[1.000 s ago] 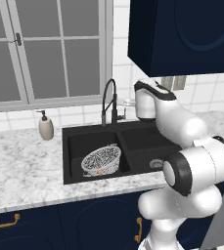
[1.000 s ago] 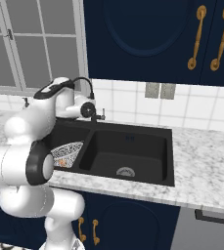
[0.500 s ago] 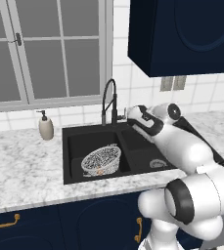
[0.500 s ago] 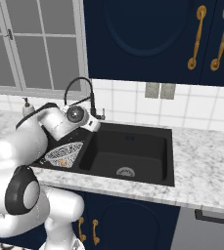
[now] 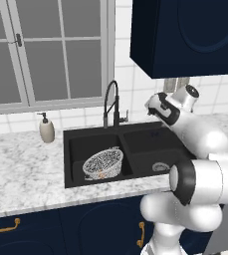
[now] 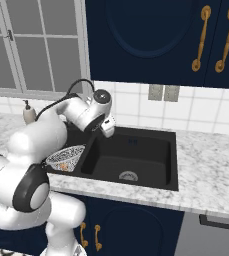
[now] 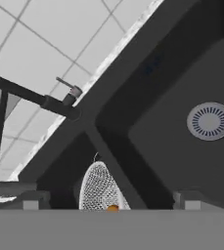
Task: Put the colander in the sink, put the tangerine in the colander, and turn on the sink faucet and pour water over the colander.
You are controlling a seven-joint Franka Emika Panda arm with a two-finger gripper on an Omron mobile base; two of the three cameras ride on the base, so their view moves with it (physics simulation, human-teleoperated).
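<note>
At the far left a white soap-dispenser bottle (image 5: 47,130) stood on the grey-white marbled counter (image 5: 21,172). Next came the matte black double-basin sink (image 5: 130,128), and there in its left basin sat the silvery wire-mesh colander (image 5: 103,163), tilted, with the small orange tangerine (image 5: 101,174) inside it! Behind the divider rose the tall black gooseneck faucet (image 5: 111,102); no stream fell from it. Right of that, the white arm's two-finger gripper (image 6: 107,131) hung above the sink near the divider, jaws spread wide, holding nothing. The right basin's round silvery drain (image 6: 128,176) lay bare.
</note>
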